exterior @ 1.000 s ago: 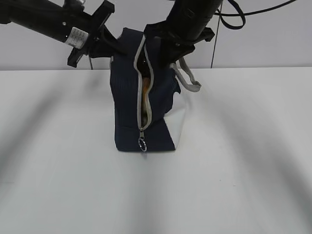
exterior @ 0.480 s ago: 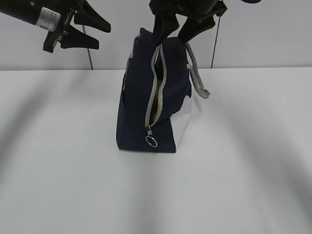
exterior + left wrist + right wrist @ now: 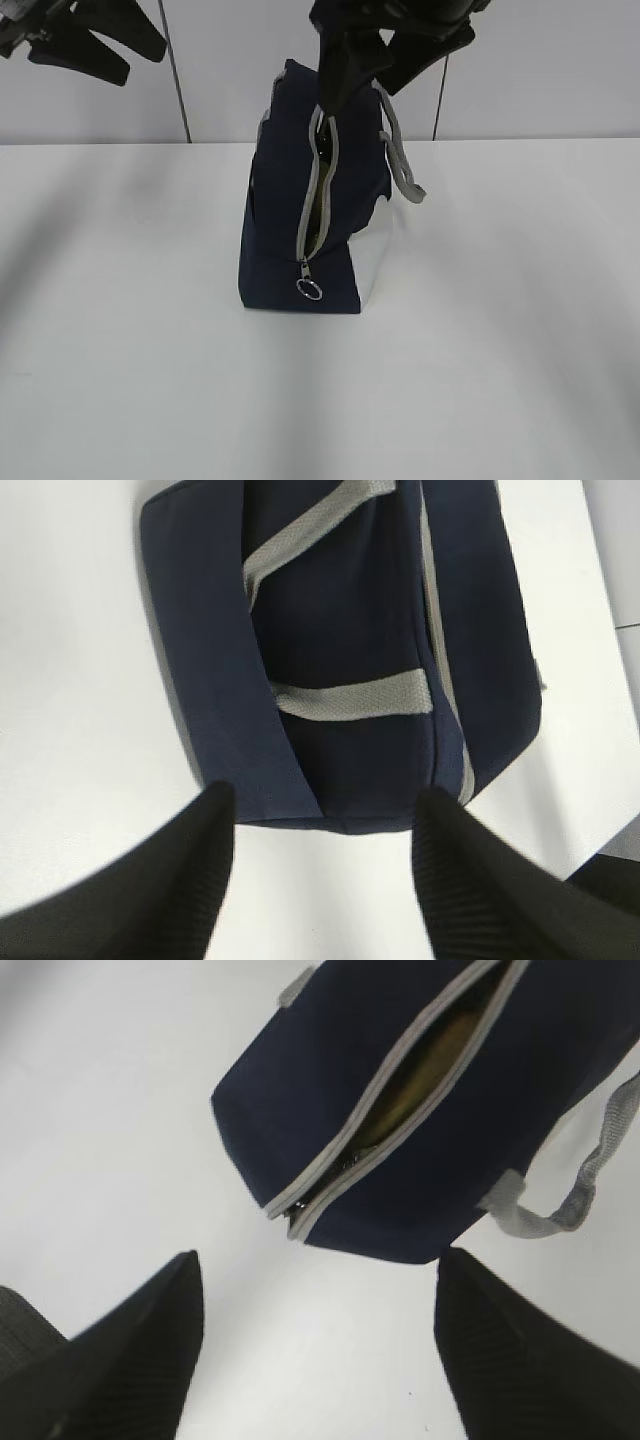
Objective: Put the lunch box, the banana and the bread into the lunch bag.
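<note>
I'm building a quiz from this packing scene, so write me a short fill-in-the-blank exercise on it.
1. The lunch bag stands on a ____ table.
2. The bag's zipper is ____, showing a gap with something yellowish inside.
3. The ring pull hangs near the ____ of the bag.
4. Both the left pincer and the right pincer are ____ and hold nothing.

Missing words: white; open; bottom; open
</note>
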